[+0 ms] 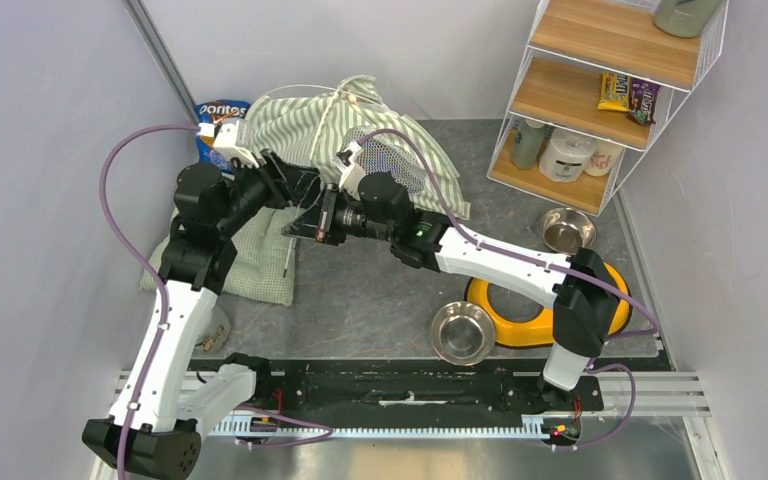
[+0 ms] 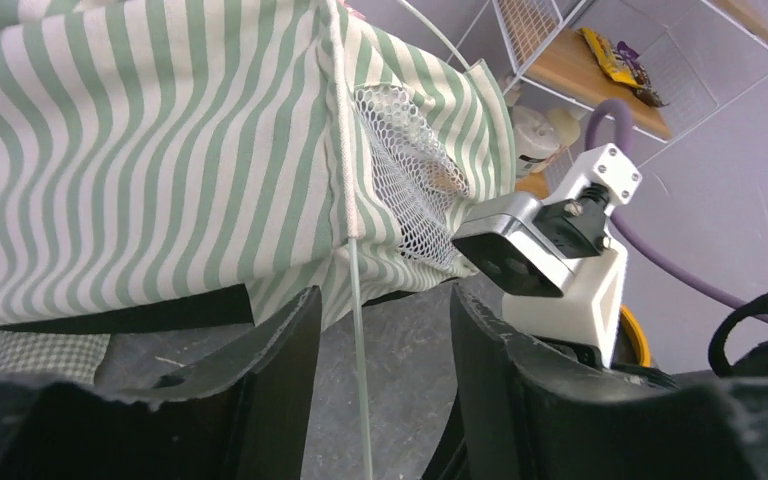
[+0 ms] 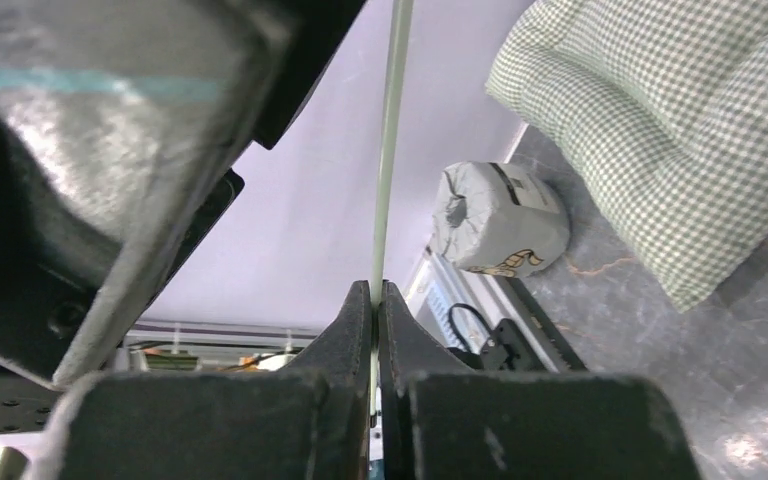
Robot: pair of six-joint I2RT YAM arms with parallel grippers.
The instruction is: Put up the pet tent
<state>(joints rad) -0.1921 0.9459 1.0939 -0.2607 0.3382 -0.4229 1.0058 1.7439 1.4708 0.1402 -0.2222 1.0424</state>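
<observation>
The pet tent (image 1: 332, 128) lies crumpled at the back of the grey mat, green-and-white striped fabric (image 2: 150, 150) with a white mesh panel (image 2: 408, 190). A thin pale pole (image 2: 361, 340) runs out of its seam and down between my left gripper's (image 2: 385, 300) open fingers, touching neither. My right gripper (image 3: 377, 292) is shut on that same pole (image 3: 390, 150), pinched between its fingertips. From above, the left gripper (image 1: 298, 188) and right gripper (image 1: 305, 228) sit close together just in front of the tent.
A pale green quilted cushion (image 1: 260, 258) lies under the left arm. A Doritos bag (image 1: 222, 112) stands back left. A yellow bowl holder (image 1: 520, 312), two steel bowls (image 1: 462, 332) (image 1: 566, 230) and a wire shelf (image 1: 600, 90) fill the right. A wrapped roll (image 3: 500, 220) sits near the rail.
</observation>
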